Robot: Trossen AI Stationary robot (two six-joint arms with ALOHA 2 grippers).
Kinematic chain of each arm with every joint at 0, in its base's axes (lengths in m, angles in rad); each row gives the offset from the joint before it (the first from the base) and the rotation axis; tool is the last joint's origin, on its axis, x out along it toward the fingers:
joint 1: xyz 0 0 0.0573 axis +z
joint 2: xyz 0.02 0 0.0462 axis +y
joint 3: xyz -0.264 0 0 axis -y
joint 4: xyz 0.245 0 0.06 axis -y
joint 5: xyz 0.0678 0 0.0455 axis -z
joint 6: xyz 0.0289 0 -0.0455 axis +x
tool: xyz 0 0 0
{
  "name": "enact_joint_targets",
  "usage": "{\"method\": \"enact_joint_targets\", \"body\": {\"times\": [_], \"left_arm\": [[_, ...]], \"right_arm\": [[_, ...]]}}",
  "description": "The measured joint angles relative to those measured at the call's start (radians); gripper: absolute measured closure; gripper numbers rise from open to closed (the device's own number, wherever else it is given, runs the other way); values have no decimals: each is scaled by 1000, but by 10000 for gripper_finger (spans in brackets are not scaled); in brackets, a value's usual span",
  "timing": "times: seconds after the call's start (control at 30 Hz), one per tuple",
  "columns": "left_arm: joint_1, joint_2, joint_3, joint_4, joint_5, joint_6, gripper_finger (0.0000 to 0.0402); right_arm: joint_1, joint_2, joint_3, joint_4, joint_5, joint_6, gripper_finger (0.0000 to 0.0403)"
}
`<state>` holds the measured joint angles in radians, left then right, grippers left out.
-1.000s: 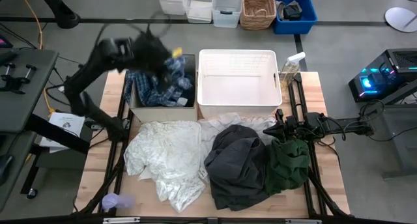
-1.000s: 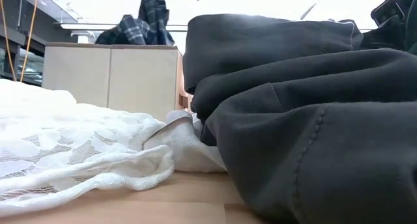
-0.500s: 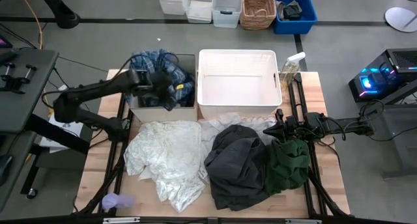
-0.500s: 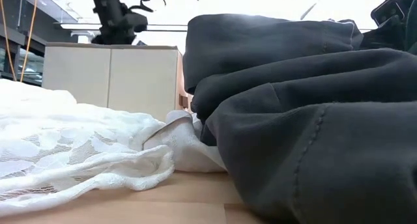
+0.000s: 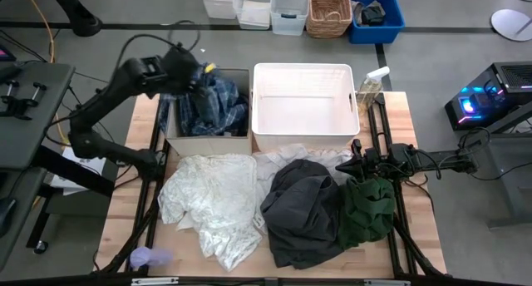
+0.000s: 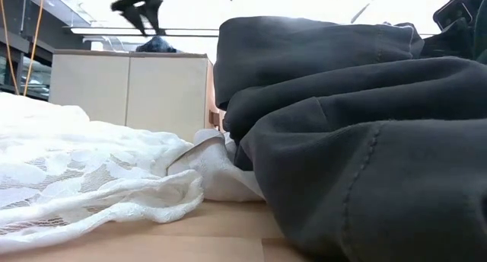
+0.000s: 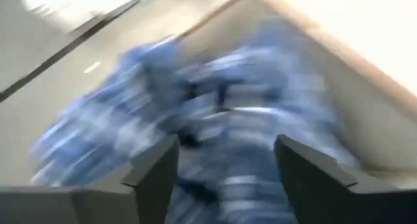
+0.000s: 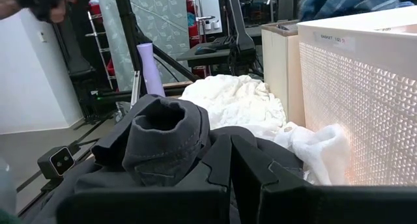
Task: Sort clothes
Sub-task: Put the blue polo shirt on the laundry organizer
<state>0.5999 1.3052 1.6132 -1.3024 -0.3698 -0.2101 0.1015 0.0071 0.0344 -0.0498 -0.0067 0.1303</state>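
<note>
Lifted clear, left gripper (image 5: 202,72), fingers apart, hovers over crumpled plaid shirt (image 5: 218,103) in beige box (image 5: 208,139).

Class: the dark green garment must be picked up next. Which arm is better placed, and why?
The right. Its gripper sits at the dark green piece's edge, while the left gripper hangs open over the beige box holding the plaid shirt.

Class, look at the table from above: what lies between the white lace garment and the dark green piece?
The dark grey piece lies between the lace garment and the green piece, seen in the high view.
</note>
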Motion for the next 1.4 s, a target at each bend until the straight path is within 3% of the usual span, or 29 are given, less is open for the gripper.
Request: {"method": "enact_joint_targets", "body": {"times": [0.1, 0.2, 0.47, 0.7, 0.9, 1.1, 1.3, 1.4], "left_arm": [[74, -38, -46, -97, -87, -112, 131], [140, -107, -137, -87, -145, -204, 127], [188, -340, -432, 213, -321, -553, 137], [197, -406, -660, 422, -375, -933, 147], [252, -413, -735, 523, -365, -1165, 149], [339, -414, -779, 551, -277, -1393, 149], [400, -413, -830, 779, -162, -1430, 149], [424, -413, -852, 787, -101, -1493, 149]], "right_arm": [[0, 0, 0, 0, 0, 0, 402], [0, 0, 0, 0, 0, 0, 402], [0, 0, 0, 0, 0, 0, 402], [0, 0, 0, 0, 0, 0, 402], [0, 0, 0, 0, 0, 0, 402], [0, 0, 0, 0, 0, 0, 402], [0, 0, 0, 0, 0, 0, 402], [0, 0, 0, 0, 0, 0, 402]]}}
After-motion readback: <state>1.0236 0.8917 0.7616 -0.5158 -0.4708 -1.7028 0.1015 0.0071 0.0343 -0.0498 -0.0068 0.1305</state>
